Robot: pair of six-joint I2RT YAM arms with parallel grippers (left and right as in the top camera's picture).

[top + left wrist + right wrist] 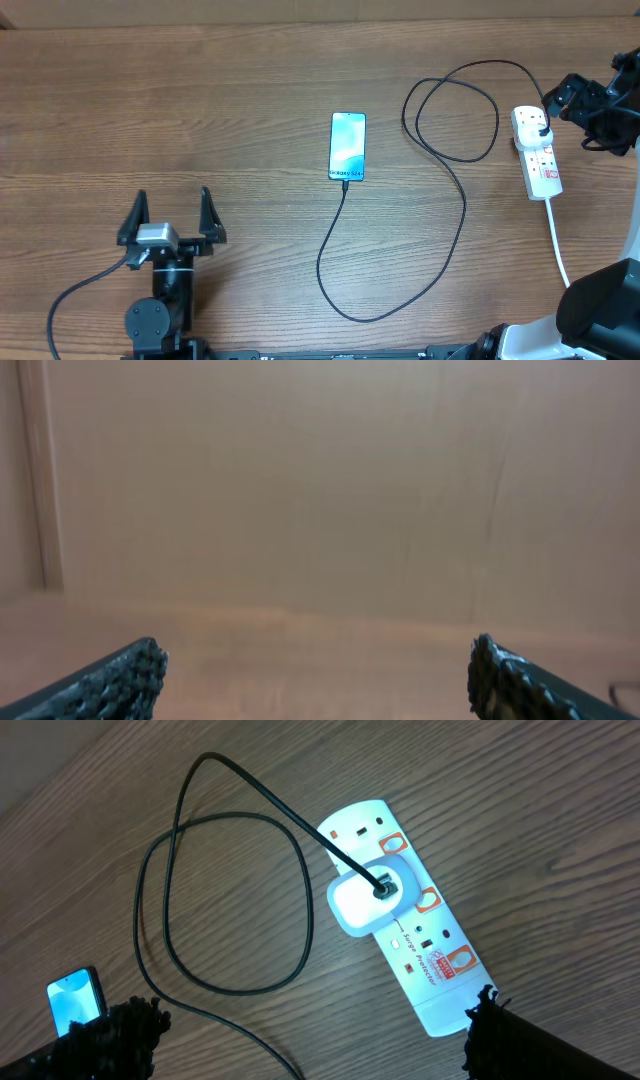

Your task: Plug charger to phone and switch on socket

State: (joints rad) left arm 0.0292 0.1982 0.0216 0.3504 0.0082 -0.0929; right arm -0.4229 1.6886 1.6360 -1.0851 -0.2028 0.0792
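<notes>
Item one, the left gripper (172, 208): we find it at the table's (230, 90) near left, jaws spread wide and holding nothing; its wrist view shows the two fingertips (140, 672) far apart over bare wood. Item two, the right gripper (305, 1035): jaws likewise wide apart and empty, poised over the far right of the table. Item three, the socket (537, 150): a white strip with red-marked switches, lying flat at the far right, its white cord (560, 245) trailing toward the near edge. In the right wrist view we see the socket (400, 910) lying ahead of the gap between the fingers, its nearer end close to the right-hand finger but not touching it. Item four, the charger (463, 200): its plug (365, 900) sits in the strip, and the black cable loops leftward, then sweeps down and back up to the phone. Item five, the phone (347, 146): mid-table, screen lit, well apart from both grippers; the cable tip meets its near edge, though we cannot tell how firmly it is seated.
</notes>
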